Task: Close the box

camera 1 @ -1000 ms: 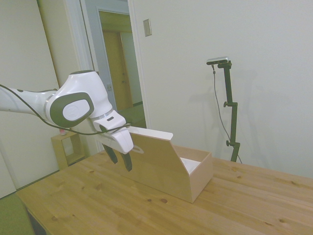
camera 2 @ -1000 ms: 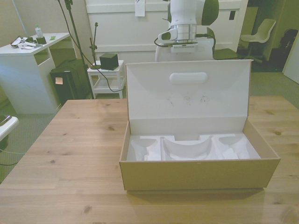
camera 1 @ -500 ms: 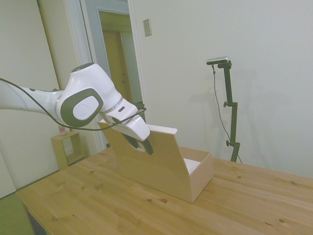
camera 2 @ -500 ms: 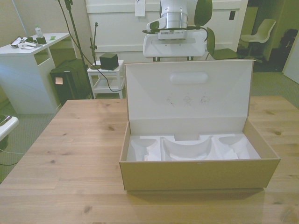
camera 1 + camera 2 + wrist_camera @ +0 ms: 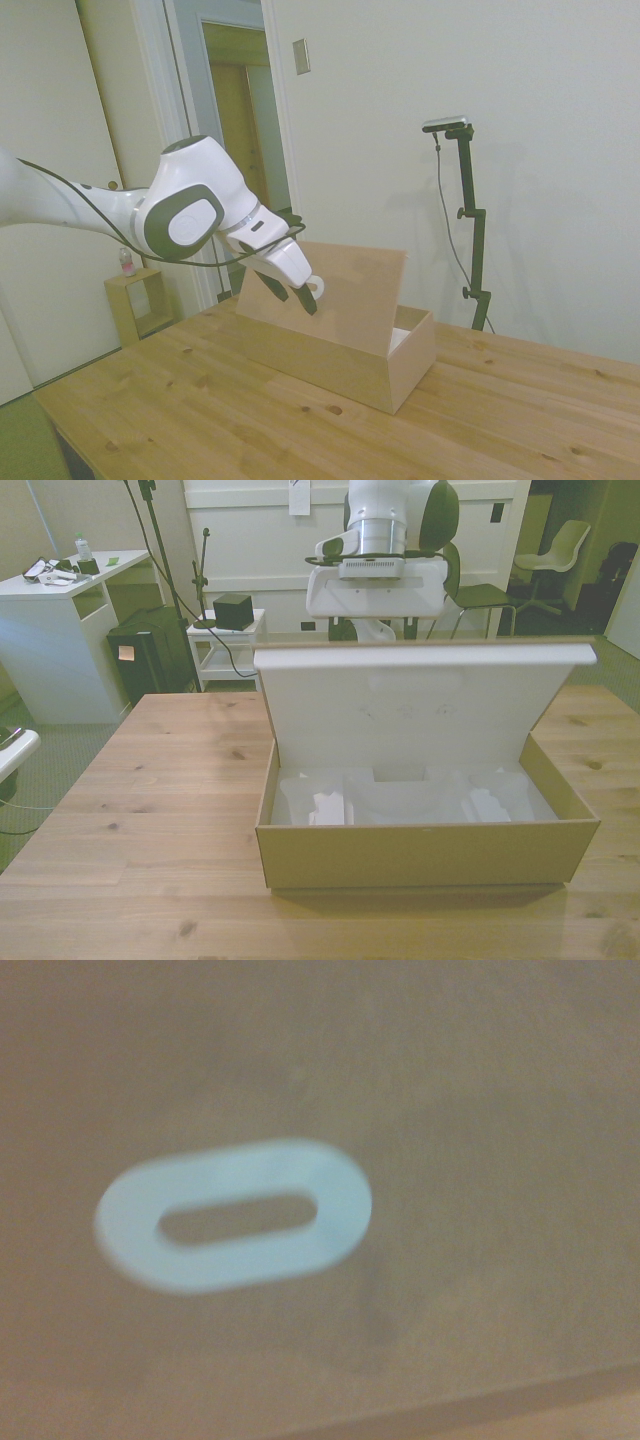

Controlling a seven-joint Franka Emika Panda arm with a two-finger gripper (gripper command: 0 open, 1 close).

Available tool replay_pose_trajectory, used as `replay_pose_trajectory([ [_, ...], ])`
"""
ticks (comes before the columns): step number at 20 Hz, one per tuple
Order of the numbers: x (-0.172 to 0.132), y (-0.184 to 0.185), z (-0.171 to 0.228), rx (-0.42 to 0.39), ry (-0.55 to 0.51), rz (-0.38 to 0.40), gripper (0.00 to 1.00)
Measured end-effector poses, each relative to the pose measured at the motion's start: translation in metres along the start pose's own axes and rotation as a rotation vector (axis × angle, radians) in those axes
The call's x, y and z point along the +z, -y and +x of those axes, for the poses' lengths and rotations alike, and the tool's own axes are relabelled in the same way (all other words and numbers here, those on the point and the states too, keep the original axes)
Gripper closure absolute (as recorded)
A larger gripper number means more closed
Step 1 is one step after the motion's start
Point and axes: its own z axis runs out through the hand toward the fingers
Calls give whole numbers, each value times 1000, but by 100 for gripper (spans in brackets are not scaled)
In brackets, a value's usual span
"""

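The box [image 5: 392,372] is a long light-brown cardboard carton on the wooden table, with a pale moulded insert [image 5: 400,802] inside. Its hinged lid [image 5: 345,292] leans forward over the opening, and the front view shows the lid's white underside [image 5: 400,700]. My gripper [image 5: 292,293] is pressed against the lid's brown outer face, close to the white oval mark [image 5: 316,288]. The fingers are open with nothing between them. In the front view only the white hand [image 5: 375,588] and the tops of the dark fingers show above the lid; the rest of the fingers is hidden behind it. The wrist view is filled by the lid's brown face and the oval mark [image 5: 235,1215].
A small wooden cube shelf [image 5: 135,300] stands on the floor beyond the table's far left. Behind the table are a white desk [image 5: 60,590], a white cart with a black cube [image 5: 230,620] and a chair [image 5: 560,550]. Bare tabletop [image 5: 160,810] lies on the front view's left.
The gripper rose from behind the lid's lower back and moved forward against it. The lid swung from upright to leaning over the box opening.
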Motion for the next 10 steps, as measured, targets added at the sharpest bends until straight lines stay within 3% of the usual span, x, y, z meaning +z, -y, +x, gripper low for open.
replay_pose_trajectory([
  [10, -2, -26, -4, -40, 210, -132, 0],
])
